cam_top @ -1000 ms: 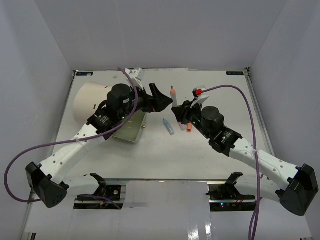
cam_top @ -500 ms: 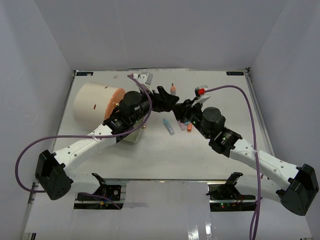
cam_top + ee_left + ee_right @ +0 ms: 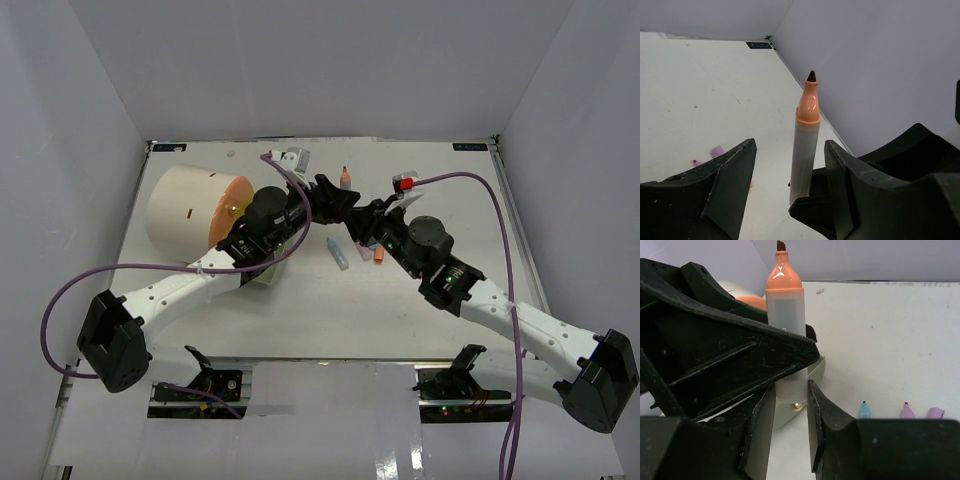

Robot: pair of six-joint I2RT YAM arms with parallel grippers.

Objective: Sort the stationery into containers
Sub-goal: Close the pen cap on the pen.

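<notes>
Top view: the left gripper (image 3: 343,203) and right gripper (image 3: 364,222) meet over the middle of the table (image 3: 300,310), right of the cream container (image 3: 185,205). Left wrist view: the left fingers (image 3: 732,180) stand apart on either side of the orange-tipped marker (image 3: 805,145), not touching it. Right wrist view: the right fingers (image 3: 815,410) clamp the marker's white barrel.

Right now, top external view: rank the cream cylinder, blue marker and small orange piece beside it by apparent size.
1. cream cylinder, by far the largest
2. blue marker
3. orange piece, shorter than the marker
All lie at similar depth, so nearness hardly skews this.
</notes>
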